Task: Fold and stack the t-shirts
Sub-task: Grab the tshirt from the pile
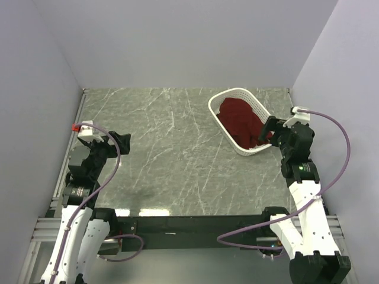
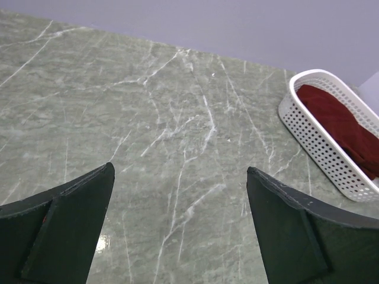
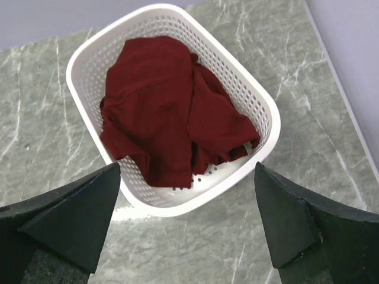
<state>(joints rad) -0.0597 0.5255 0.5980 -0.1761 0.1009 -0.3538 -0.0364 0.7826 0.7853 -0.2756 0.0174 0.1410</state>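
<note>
Right end effector point(image 3: 186, 173) hangs over the near end of the white basket point(image 3: 155, 8), jaws wide apart, gripping nothing. The maroon t-shirt point(image 3: 172, 112) lies crumpled inside the basket, just ahead of and below its tips. We judge this a pre-grasp pose: a wide spread suits bunched cloth.

Left end effector point(image 2: 180, 171), likewise spread and empty, hovers over the marbled surface point(image 2: 148, 106), with the basket well off to its right. It is probably parked where the shirt must be laid flat. Folding not yet begun.
</note>
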